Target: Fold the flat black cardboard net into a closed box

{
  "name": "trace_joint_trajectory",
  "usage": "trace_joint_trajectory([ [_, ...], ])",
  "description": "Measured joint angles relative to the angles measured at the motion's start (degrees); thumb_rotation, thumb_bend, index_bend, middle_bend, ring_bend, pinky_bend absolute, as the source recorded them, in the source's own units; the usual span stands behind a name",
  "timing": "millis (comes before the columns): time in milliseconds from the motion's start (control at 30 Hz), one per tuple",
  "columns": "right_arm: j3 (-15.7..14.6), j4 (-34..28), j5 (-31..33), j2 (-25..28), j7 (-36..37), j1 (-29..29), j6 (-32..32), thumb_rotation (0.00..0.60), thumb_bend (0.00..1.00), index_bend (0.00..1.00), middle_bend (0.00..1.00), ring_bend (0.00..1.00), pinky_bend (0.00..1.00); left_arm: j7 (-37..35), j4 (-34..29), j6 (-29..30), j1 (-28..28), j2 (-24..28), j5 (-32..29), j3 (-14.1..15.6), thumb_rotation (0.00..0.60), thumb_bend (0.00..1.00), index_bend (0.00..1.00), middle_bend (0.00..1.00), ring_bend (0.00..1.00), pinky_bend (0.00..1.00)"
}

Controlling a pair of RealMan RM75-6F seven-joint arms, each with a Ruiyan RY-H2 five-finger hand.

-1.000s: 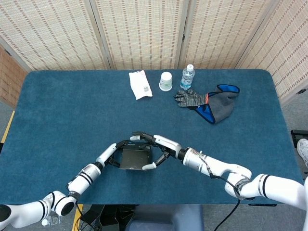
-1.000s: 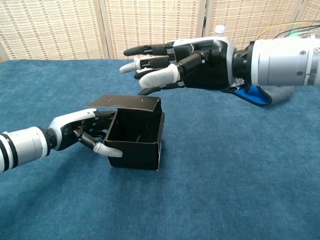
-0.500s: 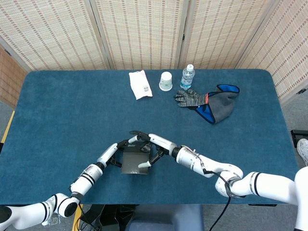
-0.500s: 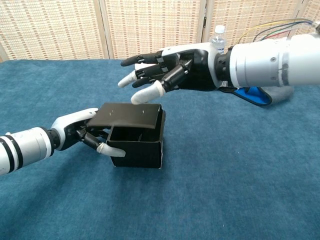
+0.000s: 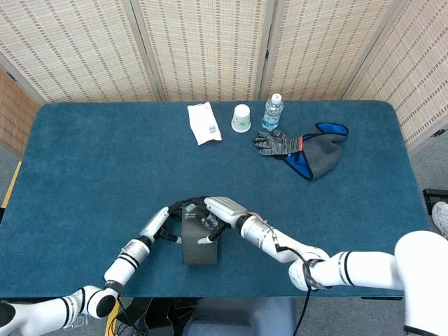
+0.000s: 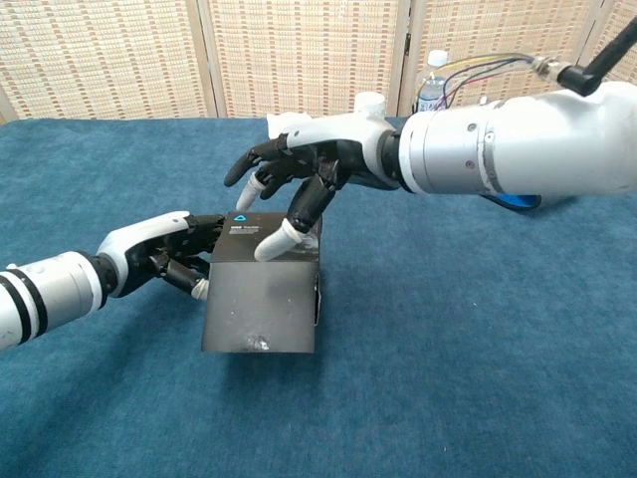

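The black cardboard box (image 6: pixel 263 303) stands near the table's front edge, its lid flap folded down over the opening toward the chest camera. From above, the box (image 5: pixel 199 243) shows as a dark rectangle. My right hand (image 6: pixel 302 174) reaches over it from the right with spread fingers, and its fingertips (image 6: pixel 270 247) hover over the lid's top. My left hand (image 6: pixel 164 255) grips the box's left side, fingers curled against the wall. In the head view, the left hand (image 5: pixel 170 218) and the right hand (image 5: pixel 218 211) meet over the box's far end. The box's inside is hidden.
Along the far edge lie a white packet (image 5: pixel 204 122), a white cup (image 5: pixel 241 117), a water bottle (image 5: pixel 273 112), a grey glove (image 5: pixel 278 143) and a dark blue-edged cloth (image 5: pixel 320 151). The blue table cloth (image 5: pixel 105 168) covers the whole top.
The lid flap has swung down from raised to covering the box's opening. My right hand has dropped toward the lid. My left hand has stayed at the box's left side.
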Motion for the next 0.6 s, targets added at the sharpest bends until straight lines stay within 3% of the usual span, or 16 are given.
trace_joint_trajectory([
  [267,-3.56,-3.09,9.22,-4.71,-20.14,2.57,12.28,0.600,0.00,0.21,0.24,0.17,0.29,1.42,-1.51,0.56,0.82,0.57,-0.51,-0.53,0.600,0.14,0.13,0.29,0.14,0.28],
  [600,-4.82,-2.53,8.38,-9.11,-30.77,1.76,18.10,0.600,0.00,0.22,0.25,0.17,0.29,3.17,-6.17,-0.82,1.21,4.15,-1.05,-0.69,0.600,0.14,0.00,0.05,0.00,0.22],
])
